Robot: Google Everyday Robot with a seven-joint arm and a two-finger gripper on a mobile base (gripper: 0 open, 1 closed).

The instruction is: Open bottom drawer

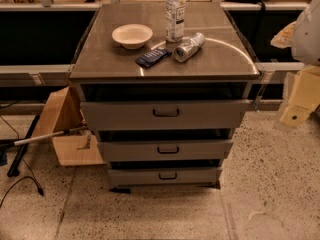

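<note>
Three grey drawers [125,115] sit under the surface [110,59]; the bottom drawer [135,177], the narrowest, is just above the floor [150,214], its black loop handle [167,176] lying horizontal. The end effector [300,101] hangs at the view's right edge, well apart and higher, so the handle lies down-left of it; it is wide open.

White arm shell [308,31], cream claw [296,113] far right
</note>
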